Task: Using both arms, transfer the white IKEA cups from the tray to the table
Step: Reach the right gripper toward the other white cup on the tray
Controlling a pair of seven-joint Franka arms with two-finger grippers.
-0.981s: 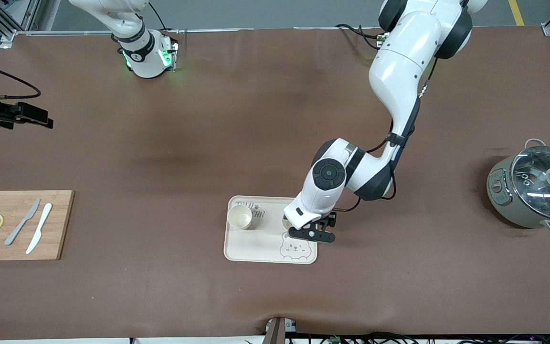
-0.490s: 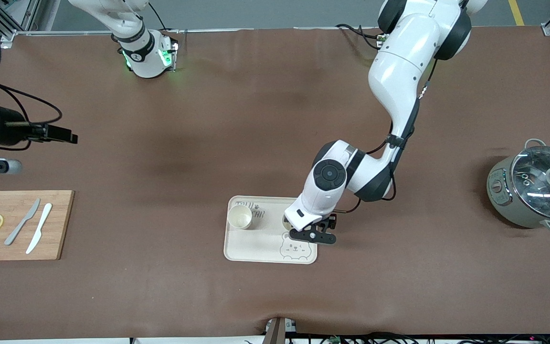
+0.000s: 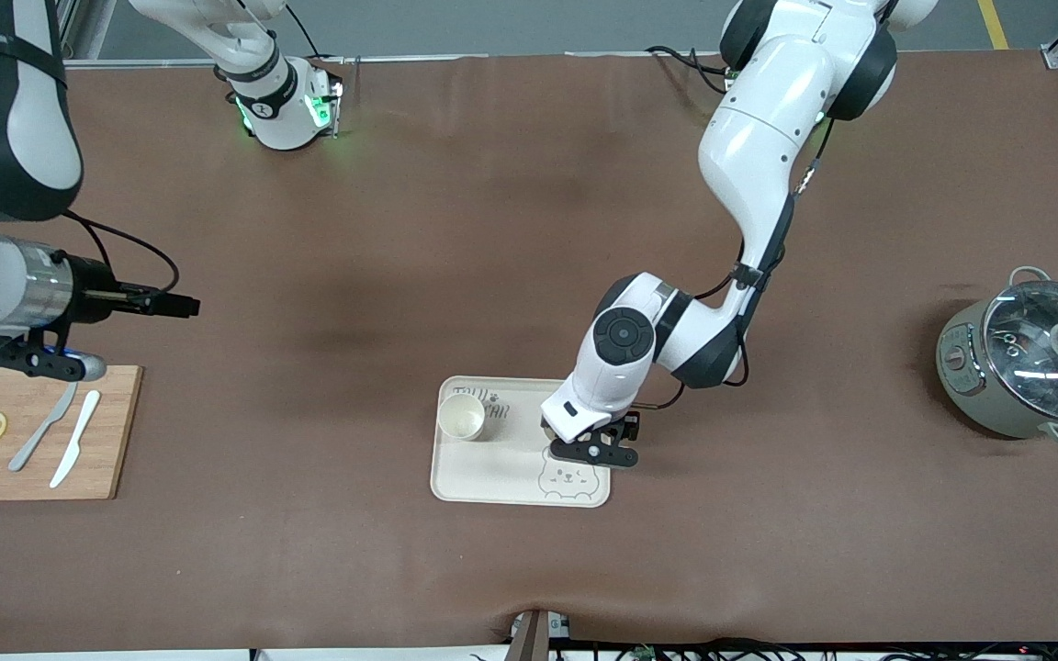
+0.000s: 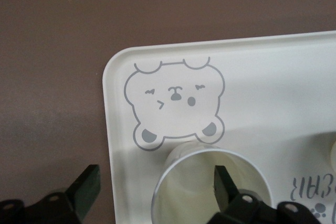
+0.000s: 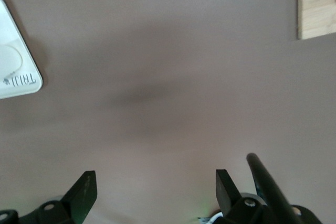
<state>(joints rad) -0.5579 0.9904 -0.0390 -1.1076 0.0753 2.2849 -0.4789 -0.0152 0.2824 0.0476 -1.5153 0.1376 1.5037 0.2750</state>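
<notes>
One cup [image 3: 461,416] stands on the tray [image 3: 492,482]; the left gripper [image 3: 591,450] hangs over the tray, fingers apart, one inside the second cup [image 4: 210,182]; the right gripper [image 3: 38,363], fingers apart, is above bare table near the cutting board [image 3: 106,441].

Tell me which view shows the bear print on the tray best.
The left wrist view: the bear print fills the middle of the picture, face lines plain, on the tray. The front view shows it small, just below the left gripper. The right wrist view shows only a tray corner, no bear.
</notes>
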